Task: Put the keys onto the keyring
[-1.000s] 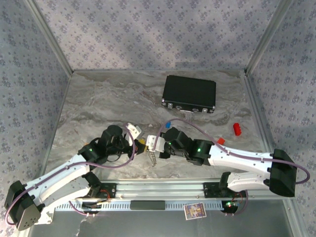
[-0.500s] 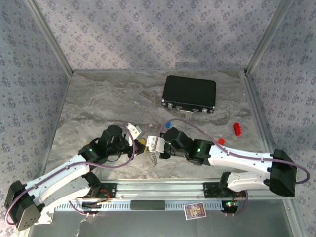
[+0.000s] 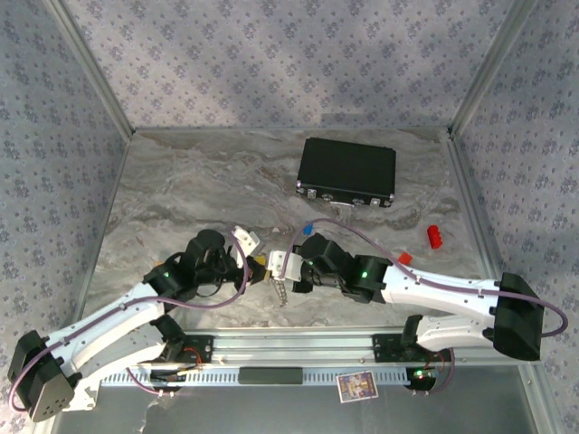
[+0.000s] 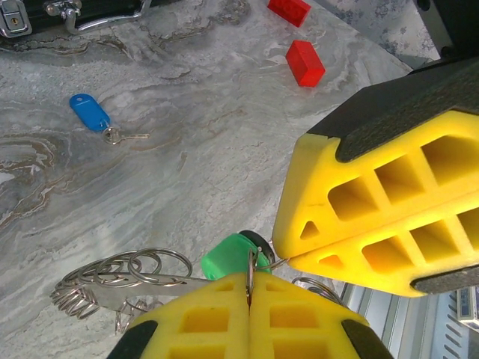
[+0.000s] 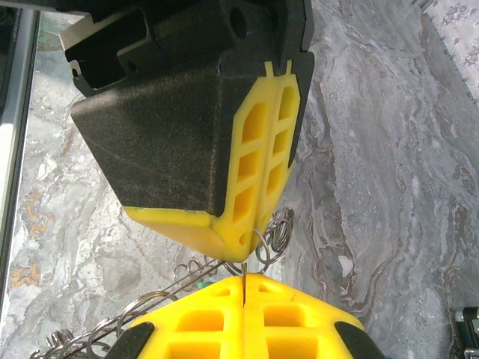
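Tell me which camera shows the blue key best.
Left wrist: the blue key lies alone on the table, head and blade both clear. Top external renders it a tiny blue speck.

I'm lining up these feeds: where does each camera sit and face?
Top external: above, behind the bases, looking down on the table; both arms show.
Left wrist: on the left arm, looking past the shut left gripper at the green key and right gripper.
Right wrist: past its own shut fingers, facing the left gripper.
Both wrist views share the keyring.
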`<state>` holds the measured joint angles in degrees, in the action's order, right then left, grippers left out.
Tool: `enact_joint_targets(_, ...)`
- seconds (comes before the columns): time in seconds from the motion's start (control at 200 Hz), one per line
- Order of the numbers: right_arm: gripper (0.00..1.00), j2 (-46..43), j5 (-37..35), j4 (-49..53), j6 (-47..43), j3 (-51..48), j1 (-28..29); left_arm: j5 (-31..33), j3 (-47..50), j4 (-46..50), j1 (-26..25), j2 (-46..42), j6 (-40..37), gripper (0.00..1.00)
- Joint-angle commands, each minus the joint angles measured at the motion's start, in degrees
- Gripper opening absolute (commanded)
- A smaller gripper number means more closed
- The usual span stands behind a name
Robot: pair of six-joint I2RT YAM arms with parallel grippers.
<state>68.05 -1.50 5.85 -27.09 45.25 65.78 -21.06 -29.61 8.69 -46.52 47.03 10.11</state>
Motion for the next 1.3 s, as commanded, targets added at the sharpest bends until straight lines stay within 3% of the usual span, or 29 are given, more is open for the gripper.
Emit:
enact_joint_targets(0.0,0.00,0.1,2.5,1.1,-0.8,0.6,0.3,-1.2,-1.2,-5.1,-0.3,-1.3,-1.2,0.00)
enact_joint_targets(0.18,0.00,-1.0,5.5,1.5,-0.2,-0.4,-0.6,-0.9,0.5,-8.6,-0.6,-3.3,-4.1,0.00)
enact_joint_targets(0.405,0.31,-2.1,7.2,5.0,1.5,0.2,-1.3,-1.5,-0.5,-7.0,-2.3,-1.8,-10.2,0.00)
enact_joint_targets(0.595,0.42,-9.1,11.6,8.6,5.7,-1.7,-5.6,-1.7,1.1,-9.9,-3.9,-1.9,-15.1,0.00)
enact_joint_targets(0.795,0.40,-17.0,25.1,1.0,12.5,-8.1,-14.9,-5.1,4.1,-16.4,-4.0,-2.9,-18.9,0.00)
enact_joint_targets(0.899,0.36,-17.6,30.7,-5.8,12.9,-10.9,-15.5,-7.5,5.6,-19.1,-4.0,-3.3,-21.3,0.00)
enact_joint_targets(1.294,0.27,-11.3,32.4,-10.4,12.2,-9.8,-13.1,-8.9,5.8,-19.6,-4.2,-3.1,-22.9,0.00)
